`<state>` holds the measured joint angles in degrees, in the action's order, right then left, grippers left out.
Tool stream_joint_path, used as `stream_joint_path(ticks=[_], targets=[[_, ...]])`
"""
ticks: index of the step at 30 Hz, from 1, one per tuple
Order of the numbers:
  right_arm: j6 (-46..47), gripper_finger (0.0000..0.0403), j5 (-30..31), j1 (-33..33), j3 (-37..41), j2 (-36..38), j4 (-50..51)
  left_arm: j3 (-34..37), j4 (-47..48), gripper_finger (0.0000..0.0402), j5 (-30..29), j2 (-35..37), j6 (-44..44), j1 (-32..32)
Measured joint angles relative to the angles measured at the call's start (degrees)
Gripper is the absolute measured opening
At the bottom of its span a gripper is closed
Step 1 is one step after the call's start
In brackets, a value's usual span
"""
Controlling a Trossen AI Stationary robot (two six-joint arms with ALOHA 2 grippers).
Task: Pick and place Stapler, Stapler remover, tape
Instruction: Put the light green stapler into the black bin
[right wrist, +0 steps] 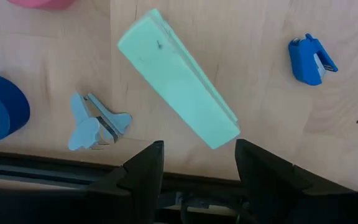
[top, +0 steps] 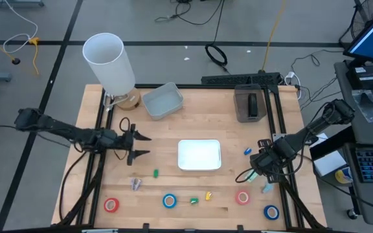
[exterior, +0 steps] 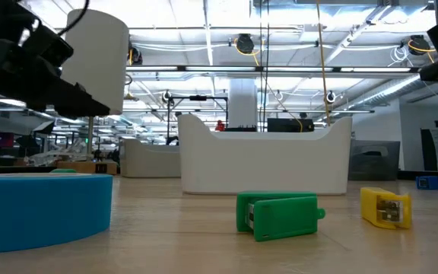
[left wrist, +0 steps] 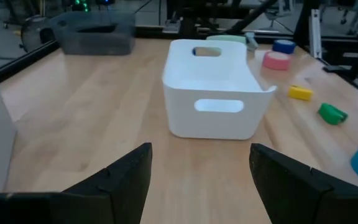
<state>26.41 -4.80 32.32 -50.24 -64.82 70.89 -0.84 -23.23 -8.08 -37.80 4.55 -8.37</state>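
Right gripper point(right wrist: 197, 163) over table's right edge, fingers parted, grasping nothing; mint-green stapler point(right wrist: 178, 79) lies flat on wood just ahead of fingertips, light-blue staple remover point(right wrist: 95, 121) beside it, blue tape roll point(right wrist: 2, 107) and blue clip point(right wrist: 309, 60) near. Left gripper point(top: 139, 145) hovers left of white bin point(top: 199, 155), fingers wide apart, empty. Along front edge: red tape rolls point(top: 111, 205), point(top: 242, 197), blue tape rolls point(top: 169, 200), point(top: 271, 211).

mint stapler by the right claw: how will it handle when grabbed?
The mint stapler looks like a rigid, smooth plastic bar, so probably stiff but a bit slippery. It lies flat on the table, unlikely to roll. It sits at an angle to the open right claw, so it may pivot if pinched off-centre.
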Motion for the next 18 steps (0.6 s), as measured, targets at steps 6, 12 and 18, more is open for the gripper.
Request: stream_joint_path(ticks=[6,12,18], targets=[[2.11,0.0194,0.01,0.00,0.00,0.00,0.13,0.00,0.53,0.0269,7.94,0.53,-0.96,10.01],[2.87,0.0194,0.01,0.00,0.00,0.00,0.13,-0.06,1.35,0.0269,10.17,5.23,-3.08,10.49],[2.81,0.0194,0.01,0.00,0.00,0.00,0.11,-0.09,8.40,0.0269,7.63,12.97,-4.03,7.49]])
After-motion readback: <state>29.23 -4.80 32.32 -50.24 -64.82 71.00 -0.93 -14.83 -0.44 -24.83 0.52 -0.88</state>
